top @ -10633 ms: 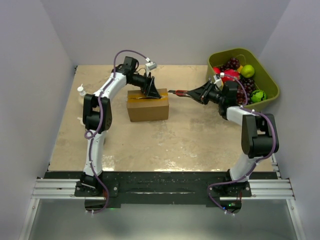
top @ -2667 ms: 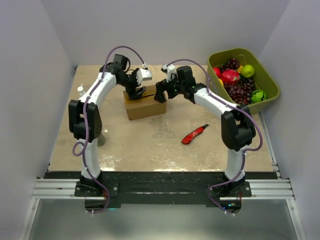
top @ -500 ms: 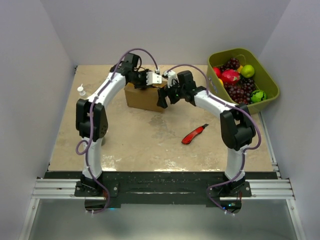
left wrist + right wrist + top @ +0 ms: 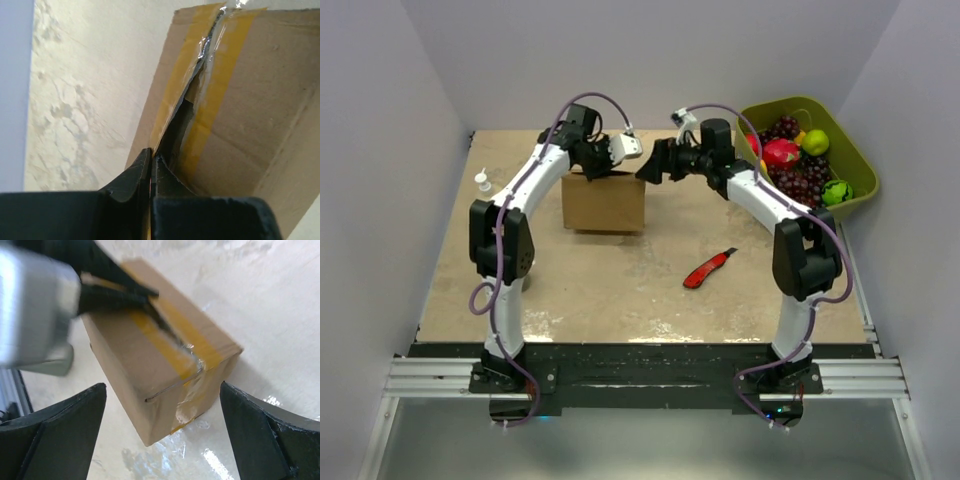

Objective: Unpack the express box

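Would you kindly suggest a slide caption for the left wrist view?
Left gripper closed at the slit taped seam of the express box, which gapes slightly open.

We see the express box (image 4: 605, 203) held tilted over the table (image 4: 620, 290), with our left tool (image 4: 592, 170) down on its top. Our right tool (image 4: 653, 167) hangs just beside the box's upper right corner. A red utility knife (image 4: 710, 268) lies well apart from the box. A green bin (image 4: 858, 158) of fruit sits at the far right.

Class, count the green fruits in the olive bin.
2. One green fruit near the bin's far rim; another by its right rim. More may hide under the grapes.
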`<state>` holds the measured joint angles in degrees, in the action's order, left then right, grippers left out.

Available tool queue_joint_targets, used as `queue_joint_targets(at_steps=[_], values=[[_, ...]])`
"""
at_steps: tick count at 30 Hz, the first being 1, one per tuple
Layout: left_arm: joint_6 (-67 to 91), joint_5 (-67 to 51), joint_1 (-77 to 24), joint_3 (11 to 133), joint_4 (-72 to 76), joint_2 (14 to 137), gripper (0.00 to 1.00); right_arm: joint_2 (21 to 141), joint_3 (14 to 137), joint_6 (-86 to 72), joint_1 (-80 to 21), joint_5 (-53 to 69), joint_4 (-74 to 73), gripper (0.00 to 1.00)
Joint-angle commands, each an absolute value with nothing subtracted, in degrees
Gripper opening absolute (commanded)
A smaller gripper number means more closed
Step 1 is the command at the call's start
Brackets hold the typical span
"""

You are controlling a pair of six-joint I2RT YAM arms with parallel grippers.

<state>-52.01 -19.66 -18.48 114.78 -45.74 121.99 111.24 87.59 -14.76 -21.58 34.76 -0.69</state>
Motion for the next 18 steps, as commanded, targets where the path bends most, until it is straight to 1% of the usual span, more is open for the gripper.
queue_joint_targets(at_steps=[1,3,8,13,18], values=[[-37.9,-16.3,-18.4,107.1,-40.7,115.8,0.00,108.3,91.7,-24.6,-20.0,39.1,4.9,0.99],[-34.7,-14.7,-18.4,103.7,-37.4,113.3,0.00,109.3,93.7,-24.9,-20.1,37.6,4.8,0.99],[-30.9,-13.4,-18.5,104.0,-36.0,112.0,0.00,112.4,98.6,-21.6,-22.4,32.7,0.2,0.99],[-29.6,-12.2,-18.7,103.6,-35.9,111.0,0.00,111.8,96.3,-19.3,-24.4,32.3,-3.1,0.99],[-29.1,-12.5,-18.9,102.7,-35.9,110.1,0.00,111.0,93.0,-16.3,-25.0,26.7,-6.7,0.99]])
